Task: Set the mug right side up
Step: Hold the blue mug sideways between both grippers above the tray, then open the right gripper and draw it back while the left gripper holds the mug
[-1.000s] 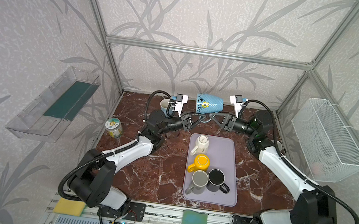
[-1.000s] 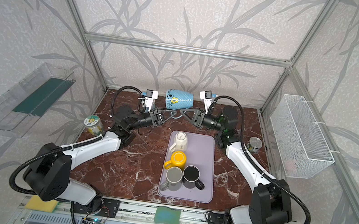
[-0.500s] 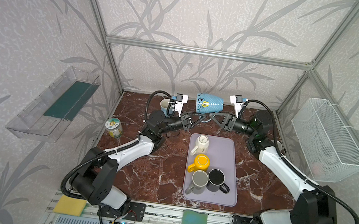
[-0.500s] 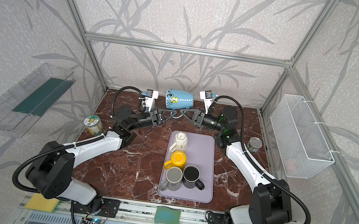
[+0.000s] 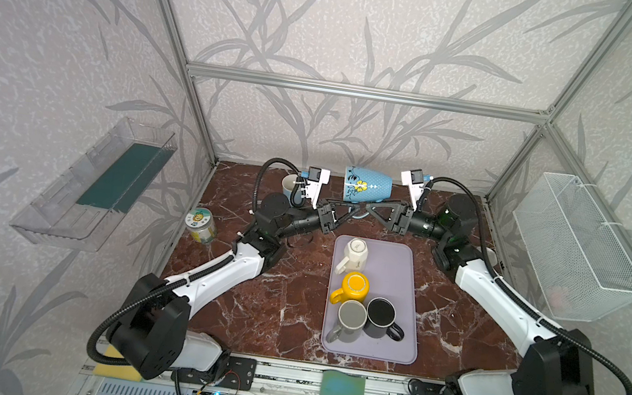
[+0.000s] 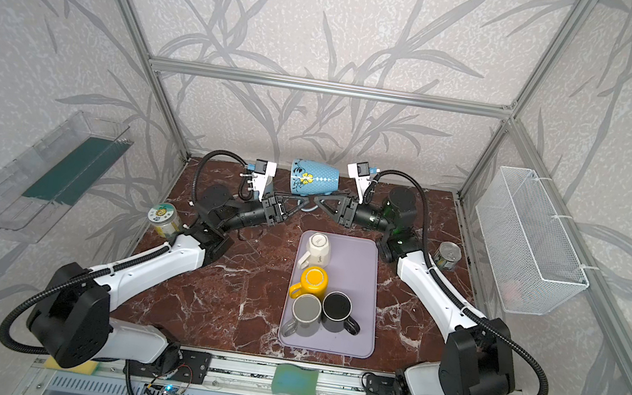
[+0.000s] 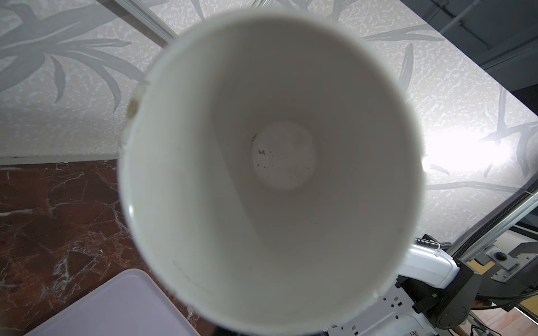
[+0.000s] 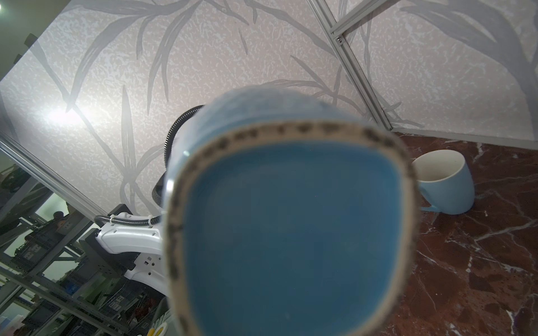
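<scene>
The mug [image 5: 366,186] [image 6: 315,178], light blue with a yellow flower, hangs on its side above the back of the table in both top views, mouth to the left. Both grippers meet under it at its handle. My left gripper [image 5: 351,211] [image 6: 303,204] is shut on the handle. My right gripper [image 5: 369,207] [image 6: 318,199] sits against the handle from the other side; its jaw gap does not show. The left wrist view looks into the mug's white inside [image 7: 270,163]. The mug's blue base [image 8: 291,232] fills the right wrist view. The jaws are hidden in both wrist views.
A purple tray [image 5: 400,269] holds a white mug [image 5: 355,252], a yellow mug [image 5: 354,288], a grey mug [image 5: 351,319] and a black mug [image 5: 381,317]. A pale blue cup [image 5: 289,184] [image 8: 442,181] stands back left. A jar [image 5: 201,224], a can [image 6: 446,255] and a wire basket [image 5: 576,247] flank the arms.
</scene>
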### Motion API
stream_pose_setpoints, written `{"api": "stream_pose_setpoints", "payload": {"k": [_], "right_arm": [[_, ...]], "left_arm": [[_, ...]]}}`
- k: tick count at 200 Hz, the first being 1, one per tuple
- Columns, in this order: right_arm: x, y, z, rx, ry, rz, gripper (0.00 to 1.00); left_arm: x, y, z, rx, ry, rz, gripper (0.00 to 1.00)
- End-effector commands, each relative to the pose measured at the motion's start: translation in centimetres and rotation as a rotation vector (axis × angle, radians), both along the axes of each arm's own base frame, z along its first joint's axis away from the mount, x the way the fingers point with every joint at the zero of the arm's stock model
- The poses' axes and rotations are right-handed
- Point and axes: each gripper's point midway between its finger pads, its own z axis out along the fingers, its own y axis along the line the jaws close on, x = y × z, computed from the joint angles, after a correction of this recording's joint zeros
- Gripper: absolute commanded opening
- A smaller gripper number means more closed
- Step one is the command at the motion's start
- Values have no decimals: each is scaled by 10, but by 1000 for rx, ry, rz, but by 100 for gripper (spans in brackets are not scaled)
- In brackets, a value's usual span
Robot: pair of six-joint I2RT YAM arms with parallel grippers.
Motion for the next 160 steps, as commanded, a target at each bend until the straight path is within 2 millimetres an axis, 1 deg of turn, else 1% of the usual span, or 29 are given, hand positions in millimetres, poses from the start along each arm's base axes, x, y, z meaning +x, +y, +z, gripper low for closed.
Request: {"api": "stream_pose_setpoints", "payload": {"k": [1,18,37,72,75,125,160], "right_arm": [[-10,-1,4,-8,-45,8,39],[-10,-2,2,-13,-44,-1,42],[-10,-4,-1,-24,-42,-17,42],[-13,-9,-13,-57,-17,-49,42],[-13,-10,-14,-65,-40,-53,42],[-19,-27,-32,-96,-16,-115,42],[-25,-38,-45,-136,-7,-157,42]], "left_arm": [[-6,8,24,-37,-78,45,0],[-5,10,26,-39,-83,59,0],[-6,12,27,-37,-98,67,0],[-10,20,32,-31,-146,113,0],[-10,20,32,-27,-147,119,0],[0,29,13,88,-83,211,0],[17,43,-12,233,14,334,0]]}}
